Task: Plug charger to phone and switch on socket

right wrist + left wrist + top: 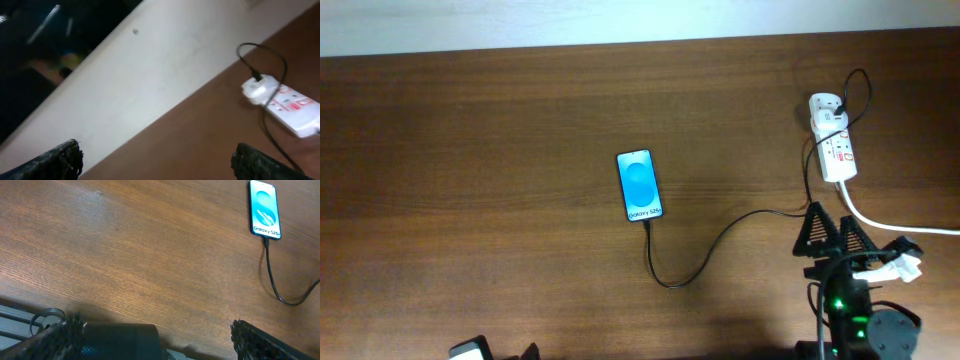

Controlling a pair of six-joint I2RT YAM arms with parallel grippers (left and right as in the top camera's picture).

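One phone lies on the counter, long axis near-to-far, text end nearest. One charger meets that end. One socket lies likewise. Left pincer and right pincer are both released, spread wide.

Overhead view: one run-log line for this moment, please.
charger: in phone | socket: switch state unclear | left gripper: open, empty | right gripper: open, empty

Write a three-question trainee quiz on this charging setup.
1. True or false: the charger reaches the phone at its text end.
2. Which lies nearer the right hand: A the phone, B the socket?
3. Fill in: the right hand is ____ and holds nothing.
Key: 1 true; 2 B; 3 open.
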